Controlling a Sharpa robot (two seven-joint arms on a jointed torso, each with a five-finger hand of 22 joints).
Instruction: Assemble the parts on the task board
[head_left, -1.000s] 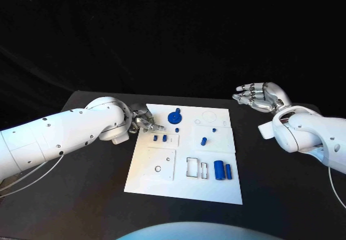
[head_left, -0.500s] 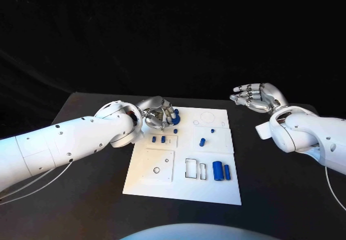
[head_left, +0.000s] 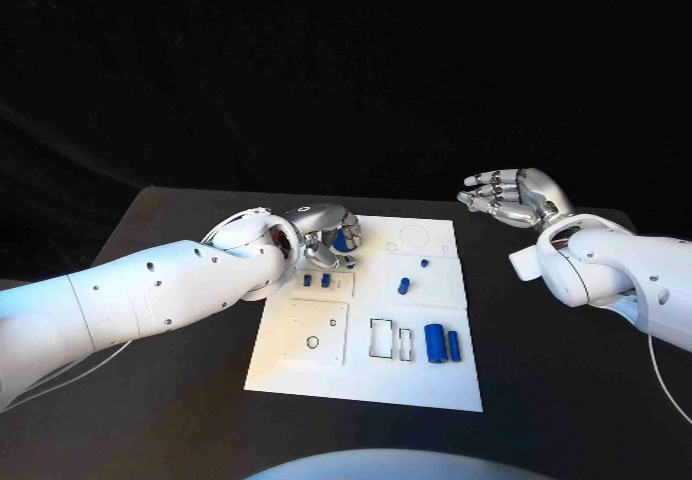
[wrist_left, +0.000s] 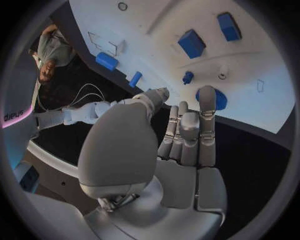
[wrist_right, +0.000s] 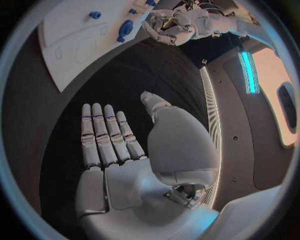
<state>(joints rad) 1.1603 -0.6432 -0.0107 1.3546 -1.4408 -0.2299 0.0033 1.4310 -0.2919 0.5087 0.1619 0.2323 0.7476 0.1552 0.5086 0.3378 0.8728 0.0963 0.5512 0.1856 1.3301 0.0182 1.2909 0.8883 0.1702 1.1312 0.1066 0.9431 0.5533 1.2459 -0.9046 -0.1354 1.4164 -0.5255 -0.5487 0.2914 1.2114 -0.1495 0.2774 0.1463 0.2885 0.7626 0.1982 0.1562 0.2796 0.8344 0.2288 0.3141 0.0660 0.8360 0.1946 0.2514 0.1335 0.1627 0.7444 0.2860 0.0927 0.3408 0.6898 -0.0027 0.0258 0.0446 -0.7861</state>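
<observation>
Two white arms with smooth, rounded shells, dotted with small dark screw holes, most plainly along the left arm (head_left: 159, 295). Thin pale cables trailing beside that arm's lower edge. Bulbous white wrist casings behind each hand. Left hand (wrist_left: 181, 135) and right hand (wrist_right: 115, 145) silver, metallic, with segmented fingers, dark bands at the segment gaps, broad smooth domed thumb bases.

The white task board (head_left: 433, 380) lies flat mid-table, with cut-out slots and raised panels. Blue parts sit on it — a round disc (head_left: 342, 240) at its far left corner, two small blocks (head_left: 316, 281) below, a small peg (head_left: 407, 284) mid-board, two upright cylinders (head_left: 443, 343) side by side near the right edge.
</observation>
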